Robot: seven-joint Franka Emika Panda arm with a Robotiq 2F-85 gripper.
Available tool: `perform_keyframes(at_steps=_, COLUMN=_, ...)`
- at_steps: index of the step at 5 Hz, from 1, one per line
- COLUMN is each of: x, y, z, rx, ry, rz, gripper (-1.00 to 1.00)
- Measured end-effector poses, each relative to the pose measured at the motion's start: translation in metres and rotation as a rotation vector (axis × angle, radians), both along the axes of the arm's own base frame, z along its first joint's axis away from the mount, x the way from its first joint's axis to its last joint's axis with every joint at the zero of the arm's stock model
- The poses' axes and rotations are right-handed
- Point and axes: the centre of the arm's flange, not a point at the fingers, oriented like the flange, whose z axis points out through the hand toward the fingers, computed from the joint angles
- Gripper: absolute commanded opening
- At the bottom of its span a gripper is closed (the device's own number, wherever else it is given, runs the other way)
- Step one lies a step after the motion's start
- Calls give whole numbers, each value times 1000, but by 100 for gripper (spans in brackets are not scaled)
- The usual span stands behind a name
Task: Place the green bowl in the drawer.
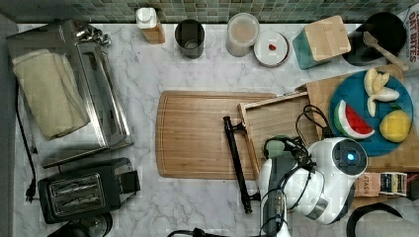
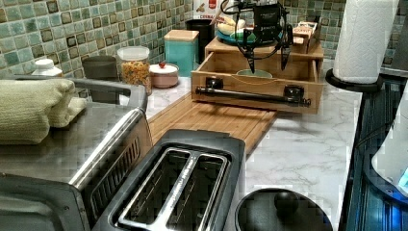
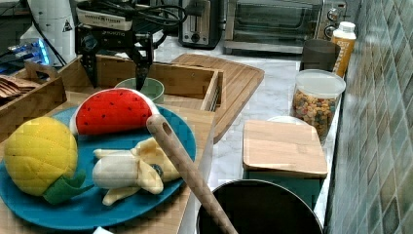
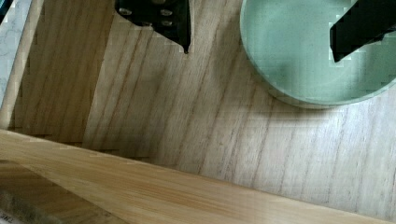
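Your gripper (image 2: 266,58) hangs spread wide above the drawer (image 2: 255,86), holding nothing; one finger (image 4: 164,21) stands over bare drawer floor, the other (image 4: 359,28) over the green bowl (image 4: 308,51). In the right view the fingers (image 3: 142,66) stop just above the bowl's rim, with no contact visible. The green bowl (image 3: 141,88) sits upright on the drawer's wooden floor, inside the raised rims, behind the long black handle (image 2: 252,95) as the left view shows it. The drawer itself stands pulled out over the cutting board (image 1: 197,133), beneath the blue fruit plate (image 3: 92,195). Judged from this, your placement looks done: the bowl is in, released, and at rest. What appears left is lifting the arm clear without clipping the rim; closing the drawer is not asked for.
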Motion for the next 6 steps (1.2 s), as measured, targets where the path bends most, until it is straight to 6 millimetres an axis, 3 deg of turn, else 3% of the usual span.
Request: perform_keyframes(at_steps=6, x=0, y=4, z=-2, rx=5, ry=13, rz=7, gripper=100)
